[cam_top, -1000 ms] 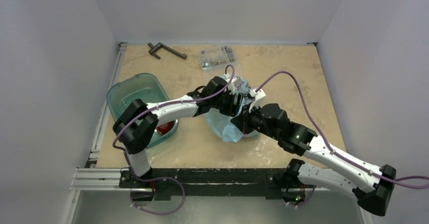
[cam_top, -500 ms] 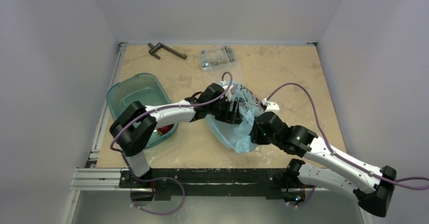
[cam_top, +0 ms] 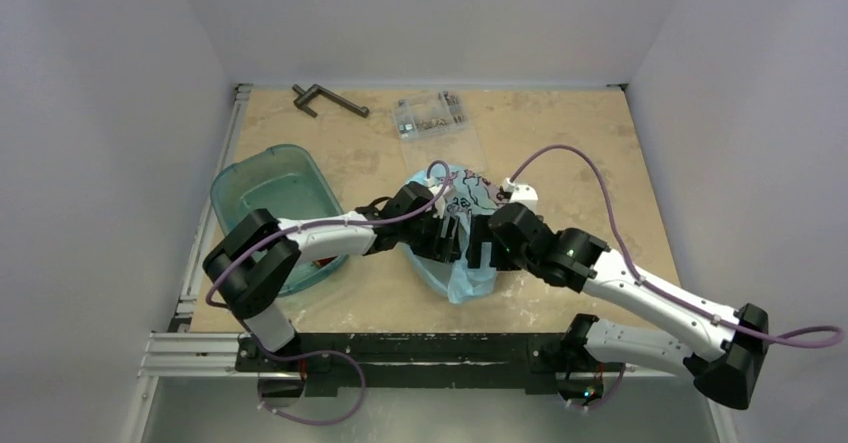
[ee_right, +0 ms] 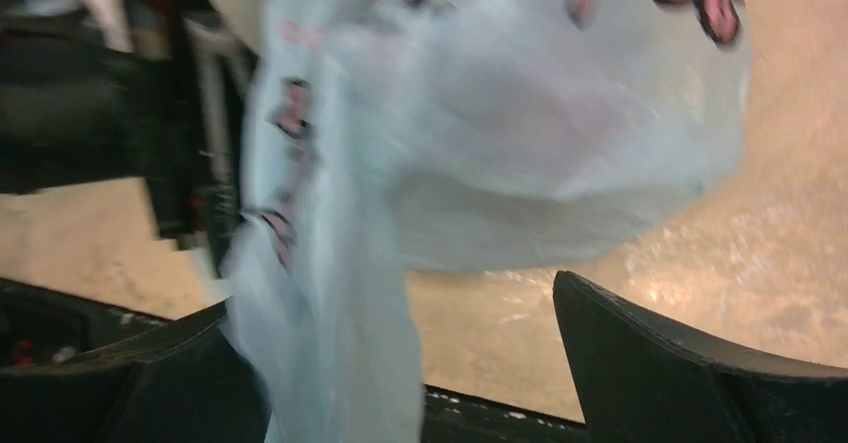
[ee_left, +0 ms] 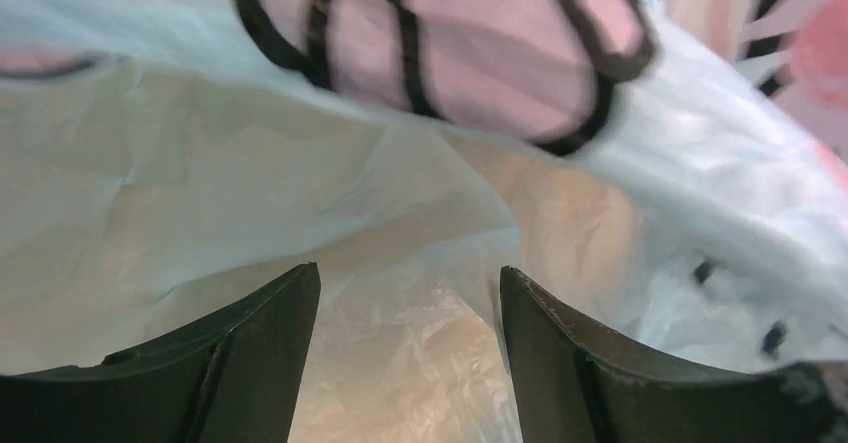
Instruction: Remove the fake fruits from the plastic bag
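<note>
Nearest us, the right pincer stands wide, its dark wedge fingers either side of a twisted tail of the plastic bag. The left pincer is parted too, blunt fingers facing crinkled, translucent pale-blue film printed with pink shapes outlined in black. The bag slumps in a soft heap mid-surface, between both wrists. Further left sits a rounded teal tub. Farthest are a clear flat box and a dark metal crank.
</note>
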`<move>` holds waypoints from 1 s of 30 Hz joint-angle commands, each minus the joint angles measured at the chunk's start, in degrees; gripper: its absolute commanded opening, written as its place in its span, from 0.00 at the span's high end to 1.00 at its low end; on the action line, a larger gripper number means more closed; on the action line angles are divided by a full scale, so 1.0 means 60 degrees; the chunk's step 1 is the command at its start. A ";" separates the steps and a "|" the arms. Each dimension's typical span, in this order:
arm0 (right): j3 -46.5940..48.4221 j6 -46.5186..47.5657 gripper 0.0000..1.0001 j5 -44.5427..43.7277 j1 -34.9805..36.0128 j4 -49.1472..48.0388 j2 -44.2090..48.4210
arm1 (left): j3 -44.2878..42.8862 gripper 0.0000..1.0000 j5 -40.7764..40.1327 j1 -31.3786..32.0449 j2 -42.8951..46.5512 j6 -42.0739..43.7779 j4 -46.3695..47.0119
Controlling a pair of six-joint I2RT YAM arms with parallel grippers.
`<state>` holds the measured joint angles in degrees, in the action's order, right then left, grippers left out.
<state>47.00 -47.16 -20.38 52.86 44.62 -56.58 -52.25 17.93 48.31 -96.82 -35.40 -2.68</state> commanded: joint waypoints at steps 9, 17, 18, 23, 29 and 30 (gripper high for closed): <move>0.1719 0.1305 0.01 0.0241 -0.0005 -0.1343 0.0054 | -0.0138 0.33 -0.0795 0.0057 0.1816 -0.0077 -0.0671; 0.2057 -0.0054 0.01 -0.2479 -0.0087 -0.0445 -0.2512 | -0.0057 0.32 -0.1432 0.0053 0.1907 -0.0176 -0.1055; 0.1807 -0.0095 0.01 -0.2439 -0.0119 -0.0581 -0.2696 | 0.0010 0.32 -0.1436 0.0049 0.1879 -0.0223 -0.1007; 0.0710 -0.1199 0.01 -0.3294 -0.0135 -0.0125 -0.3047 | 0.0347 0.33 -0.1402 0.0052 0.1802 -0.0340 -0.0768; -0.1296 -0.2230 0.01 -0.2541 -0.0561 -0.1399 -0.1939 | 0.0578 0.32 -0.1590 0.0052 0.2068 -0.0308 -0.0724; -0.1595 -0.2246 0.01 -0.2511 -0.0607 -0.1714 -0.1694 | 0.0571 0.32 -0.1596 0.0036 0.2095 -0.0289 -0.0732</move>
<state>42.65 -54.68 -34.81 50.94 39.66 -72.29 -49.30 9.17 48.56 -86.70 -36.86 -8.62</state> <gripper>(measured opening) 0.987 0.675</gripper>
